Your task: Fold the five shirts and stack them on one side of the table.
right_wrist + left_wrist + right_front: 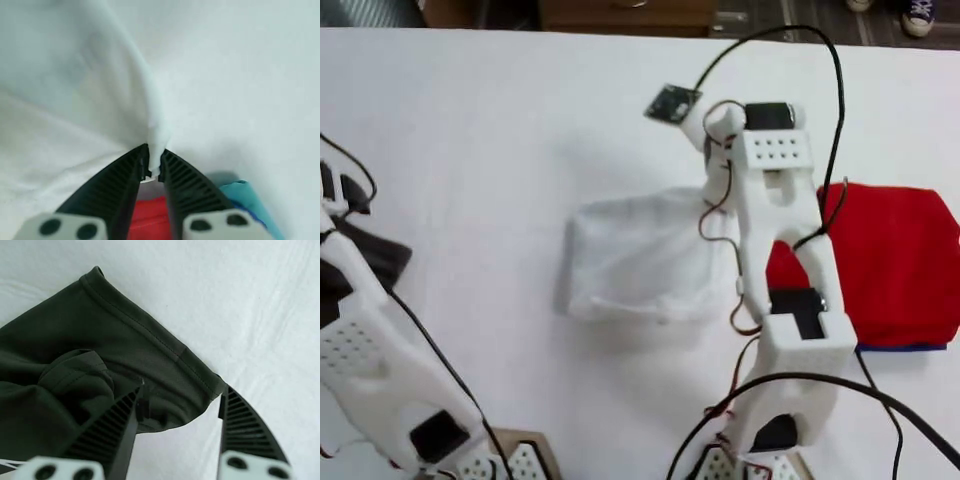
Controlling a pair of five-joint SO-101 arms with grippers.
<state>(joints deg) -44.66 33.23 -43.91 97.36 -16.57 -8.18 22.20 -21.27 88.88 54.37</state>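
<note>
Your right gripper (154,157) is clenched on a pinch of the white shirt (100,90). The 2 black ribbed fingers (120,180) have a thin ridge of white cloth squeezed between their tips, and the fabric rises from there in 1 long crease. In the high view that white shirt (640,255) lies roughly in the middle of the table (500,120) as a loose, rumpled rectangle. The right arm (780,210) stretches along its edge on the side nearest the red shirt (900,260).

The red shirt is folded and lies at the table edge on your right arm's side. It rests on a blue shirt (905,347) whose rim peeks out beneath it. Your right wrist view shows both just behind the fingers, red (147,220) between them and blue (245,200) beside them.

Your left gripper (182,392) is released, its jaws spread wide. They straddle the hemmed corner of the dark green shirt (75,365), 1 finger (115,430) over the cloth and the other over bare table (250,300); you cannot tell whether either touches. In the high view the dark green shirt (375,255) sits bunched at the picture's edge on your left arm's (370,360) side, well apart from the white one.
</note>
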